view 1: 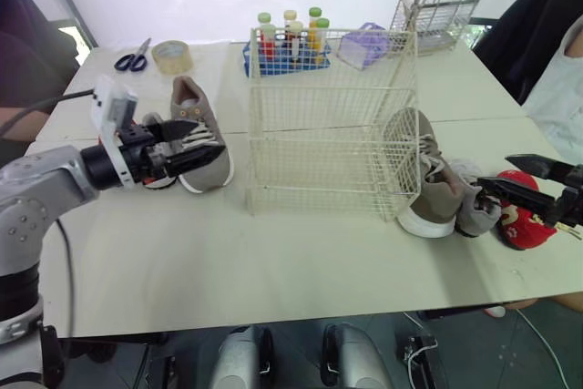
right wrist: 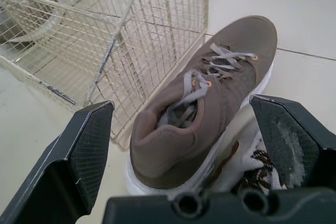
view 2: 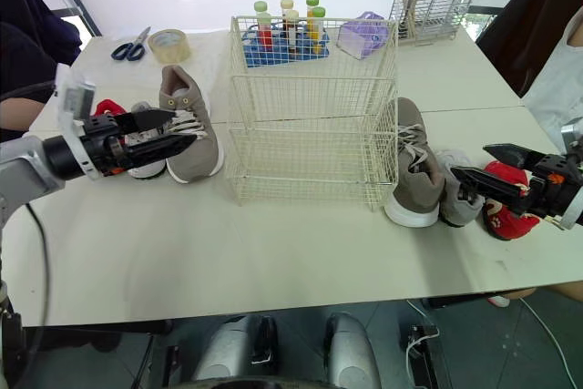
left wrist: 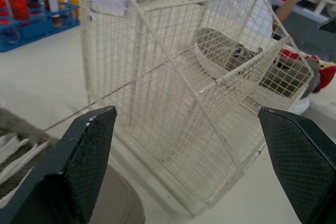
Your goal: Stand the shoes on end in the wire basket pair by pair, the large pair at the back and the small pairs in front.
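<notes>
The white wire basket [view 1: 332, 125] stands mid-table. To its left lies a large taupe shoe [view 1: 202, 138], and my left gripper [view 1: 205, 137] is open right at its laces [left wrist: 16, 150]. Small red and grey shoes [view 2: 109, 108] lie behind that gripper, mostly hidden. The other large taupe shoe [right wrist: 210, 98] lies against the basket's right side, with a small grey shoe [view 1: 474, 207] and a small red shoe [view 1: 524, 216] beside it. My right gripper [view 1: 496, 172] hangs open just right of these shoes, pointing at the taupe one, holding nothing.
Behind the basket stand a blue test-tube rack [view 1: 287, 43] and a purple box [view 1: 364, 45]. A tape roll [view 1: 171, 56] and scissors [view 1: 134, 58] lie at the back left, a wire rack [view 1: 437, 11] at the back right. People sit at both table ends [view 1: 560, 88].
</notes>
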`<action>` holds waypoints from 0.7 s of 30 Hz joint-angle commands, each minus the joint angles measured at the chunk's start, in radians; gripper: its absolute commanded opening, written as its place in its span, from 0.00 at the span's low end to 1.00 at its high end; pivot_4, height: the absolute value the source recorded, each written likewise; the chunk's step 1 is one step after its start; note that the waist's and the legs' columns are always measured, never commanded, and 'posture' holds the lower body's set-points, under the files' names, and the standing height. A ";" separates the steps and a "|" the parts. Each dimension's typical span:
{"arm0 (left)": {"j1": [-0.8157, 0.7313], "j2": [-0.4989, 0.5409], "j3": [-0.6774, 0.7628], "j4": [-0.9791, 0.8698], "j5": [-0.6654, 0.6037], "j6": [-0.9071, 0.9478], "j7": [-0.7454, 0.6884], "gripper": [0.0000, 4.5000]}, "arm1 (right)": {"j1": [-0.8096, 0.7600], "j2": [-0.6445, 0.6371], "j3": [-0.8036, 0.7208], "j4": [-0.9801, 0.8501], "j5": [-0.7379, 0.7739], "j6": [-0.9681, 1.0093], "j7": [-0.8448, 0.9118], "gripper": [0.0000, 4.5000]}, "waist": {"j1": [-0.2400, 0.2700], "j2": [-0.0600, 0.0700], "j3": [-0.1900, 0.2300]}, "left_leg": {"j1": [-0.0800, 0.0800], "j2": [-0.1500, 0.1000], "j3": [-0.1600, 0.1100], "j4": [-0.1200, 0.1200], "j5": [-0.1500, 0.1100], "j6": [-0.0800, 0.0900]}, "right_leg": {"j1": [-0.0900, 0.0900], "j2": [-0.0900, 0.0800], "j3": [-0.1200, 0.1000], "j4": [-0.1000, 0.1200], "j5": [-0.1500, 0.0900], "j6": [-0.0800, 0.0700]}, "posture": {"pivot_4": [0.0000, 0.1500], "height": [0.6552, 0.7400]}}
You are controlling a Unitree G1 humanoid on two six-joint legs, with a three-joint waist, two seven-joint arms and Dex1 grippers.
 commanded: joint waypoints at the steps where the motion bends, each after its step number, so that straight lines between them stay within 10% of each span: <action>1: -0.002 0.005 -0.002 -0.028 0.008 -0.021 -0.002 0.98 | -0.010 -0.004 -0.022 -0.034 0.009 -0.013 -0.013 1.00 | 0.000 0.000 0.000 | 0.000 0.000 0.000 0.000 0.000 0.000 | 0.000 0.000 0.000 0.000 0.000 0.000 | 1.00 1.00; 21: 0.039 -0.035 -0.047 -0.016 0.081 -0.109 -0.057 0.98 | 0.013 0.046 -0.002 -0.093 0.009 -0.037 -0.062 1.00 | 0.003 0.000 0.000 | 0.000 0.000 0.000 0.000 0.000 0.000 | 0.000 0.000 0.000 0.000 0.000 0.000 | 1.00 1.00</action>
